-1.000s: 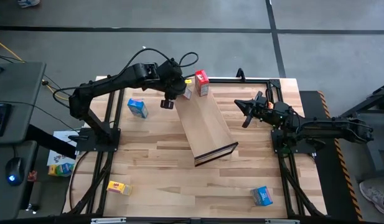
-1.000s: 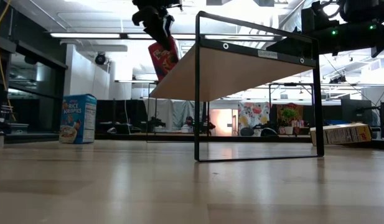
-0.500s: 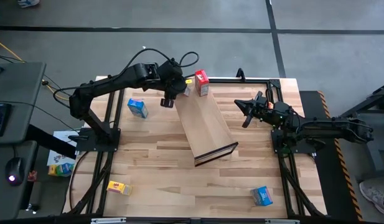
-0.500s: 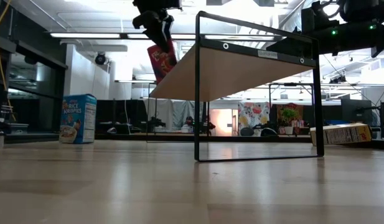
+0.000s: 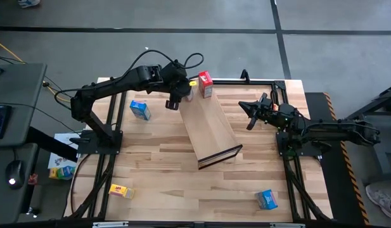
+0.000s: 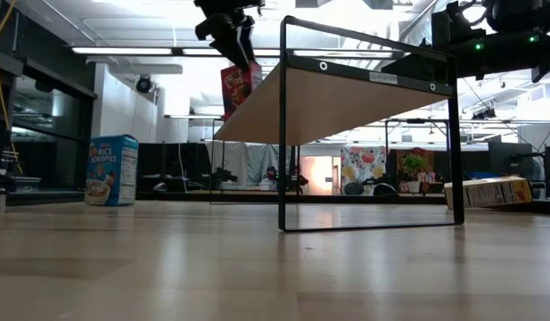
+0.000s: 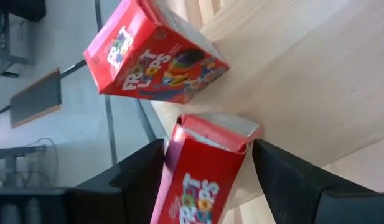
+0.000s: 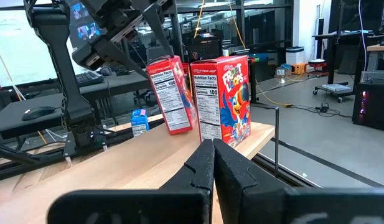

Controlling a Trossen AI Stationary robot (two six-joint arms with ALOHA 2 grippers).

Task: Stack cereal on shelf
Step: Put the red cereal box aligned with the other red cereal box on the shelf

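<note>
The left hand [image 7: 207,168] stands open around a red cereal box [image 7: 207,165] on the shelf [image 5: 211,126] at its far end, fingers just apart from its sides, beside another red box [image 7: 155,53]. The right hand [image 8: 211,163] is clenched, holding nothing.

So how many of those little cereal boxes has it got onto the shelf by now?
One red box stands on the shelf. The left gripper is opening around a second red box beside it. Two blue boxes and a yellow box wait on the table.
</note>
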